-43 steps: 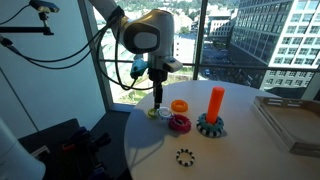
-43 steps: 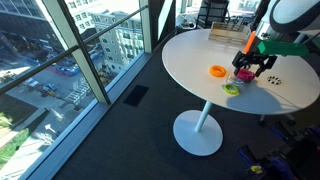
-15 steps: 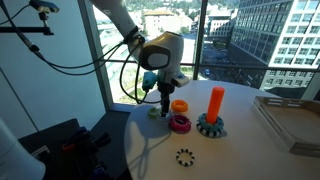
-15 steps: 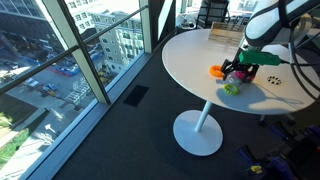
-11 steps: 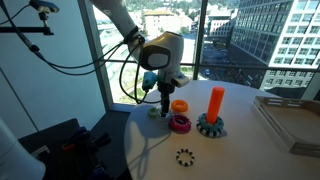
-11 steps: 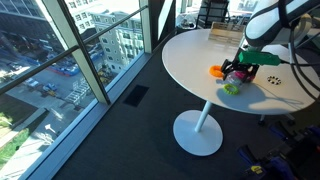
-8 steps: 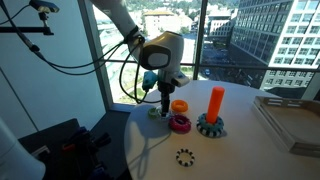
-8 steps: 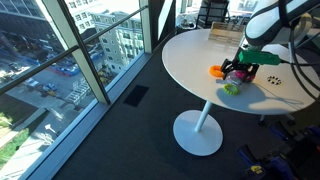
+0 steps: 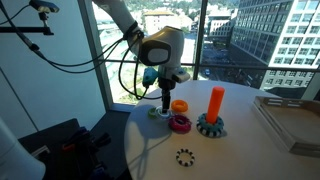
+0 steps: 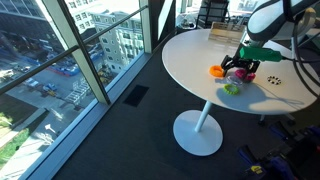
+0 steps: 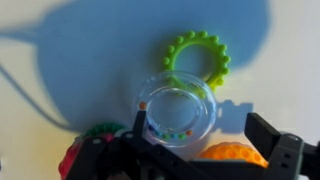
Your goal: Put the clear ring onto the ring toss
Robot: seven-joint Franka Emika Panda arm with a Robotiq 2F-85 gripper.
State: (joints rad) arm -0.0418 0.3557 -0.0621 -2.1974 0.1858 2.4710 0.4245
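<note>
- Wrist view: the clear ring [image 11: 178, 112] is lying just beside the yellow-green ring [image 11: 197, 60], their rims overlapping and coloured beads showing inside the clear one.
- My gripper [image 11: 200, 138] is hanging over it with the jaws spread wider than the ring. Bare table is showing between the ring and one finger, so I am clasping nothing.
- An orange ring [image 11: 228, 153] is peeking in at the picture's lower edge, farther from the yellow-green ring than the clear one.
- In an exterior view, my gripper [image 9: 165, 106] is hovering just beside the yellow-green ring [image 9: 154, 113]. The ring toss [image 9: 213, 112] is standing upright well apart from that ring, with the orange ring [image 9: 179, 106] and a magenta piece [image 9: 180, 123] sitting between them.
- In an exterior view, my gripper [image 10: 240, 72] is hanging just beside the yellow-green ring [image 10: 231, 89], with the orange ring [image 10: 216, 71] near it.
- In both exterior views the clear ring is small, but I can make it out.
</note>
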